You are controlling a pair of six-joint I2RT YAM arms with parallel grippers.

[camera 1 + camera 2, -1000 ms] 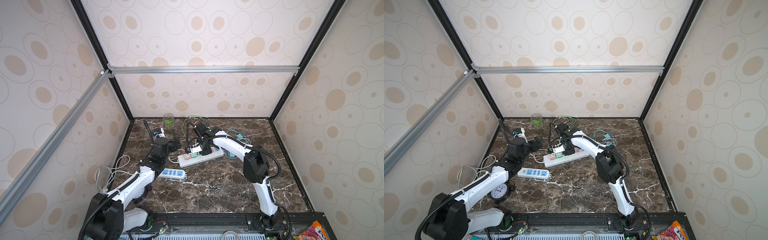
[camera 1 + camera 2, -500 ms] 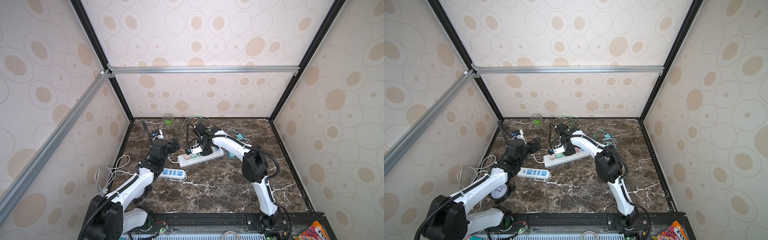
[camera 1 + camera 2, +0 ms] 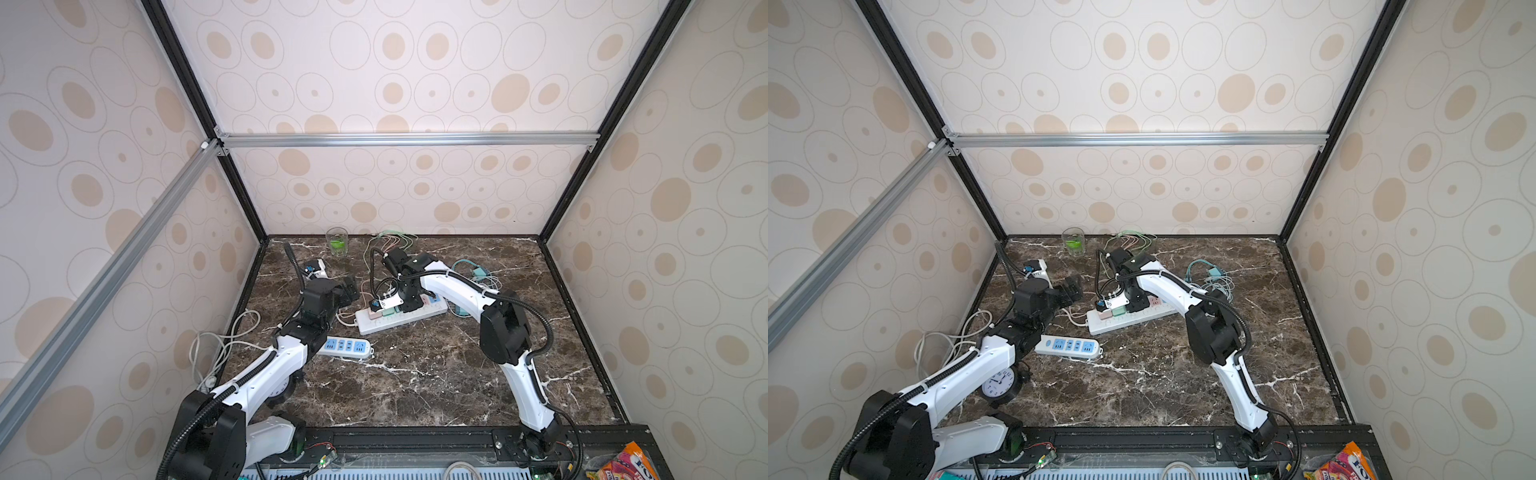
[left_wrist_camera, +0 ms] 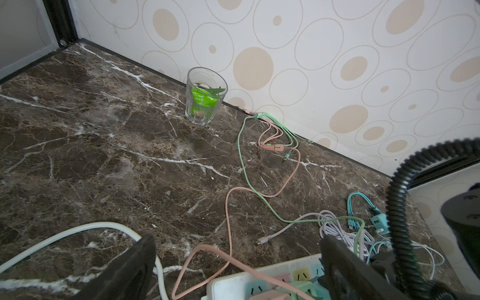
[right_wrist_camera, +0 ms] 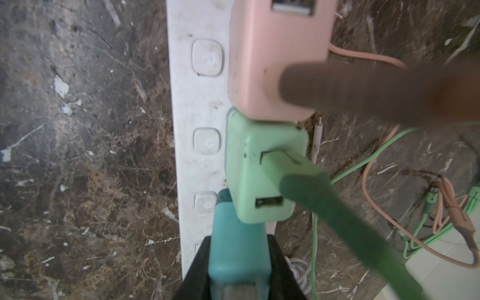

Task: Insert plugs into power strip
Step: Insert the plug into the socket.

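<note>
The white power strip [image 3: 432, 309] [image 3: 1142, 322] [image 5: 200, 135] lies mid-table. A pink plug [image 5: 275, 57] and a mint green plug [image 5: 262, 168] stand in it side by side, each with its cable. My right gripper [image 5: 239, 262] [image 3: 409, 305] [image 3: 1136, 305] is shut on a teal plug [image 5: 239, 246], held at the strip right beside the green one; its prongs are hidden. Another teal plug [image 3: 480, 272] [image 4: 379, 223] lies among cables at the back right. My left gripper [image 4: 236, 249] [image 3: 351, 291] [image 3: 1073, 286] hovers open by the strip's left end, holding nothing.
A glass with a green packet [image 3: 337, 241] [image 4: 205, 96] stands at the back wall. A second strip with blue sockets [image 3: 347, 347] lies near the left arm, a clock [image 3: 998, 382] beneath the arm. Pink and green cables [image 4: 259, 145] trail behind the strip.
The left wrist has shifted very slightly. The right gripper has stayed at the strip with the teal plug in it.
</note>
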